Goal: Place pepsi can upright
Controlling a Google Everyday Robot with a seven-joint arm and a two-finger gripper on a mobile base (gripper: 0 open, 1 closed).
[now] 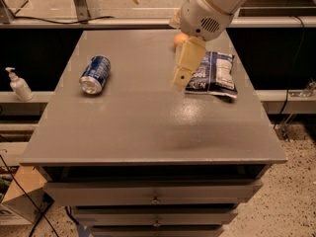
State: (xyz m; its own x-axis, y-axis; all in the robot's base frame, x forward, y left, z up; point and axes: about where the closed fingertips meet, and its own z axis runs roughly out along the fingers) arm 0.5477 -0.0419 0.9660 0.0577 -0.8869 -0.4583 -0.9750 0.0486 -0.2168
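The pepsi can (95, 74) is blue with white markings and lies on its side on the left part of the grey table (148, 122), its silver end facing the front. My gripper (181, 78) hangs from the white arm above the middle of the table, well to the right of the can and apart from it. It holds nothing that I can see.
A blue-and-white snack bag (213, 74) lies flat at the right, just beside the gripper. An orange ball (179, 39) sits behind the gripper, partly hidden by it. A soap dispenser (19, 85) stands on a ledge left of the table. Drawers (155, 195) sit under the tabletop.
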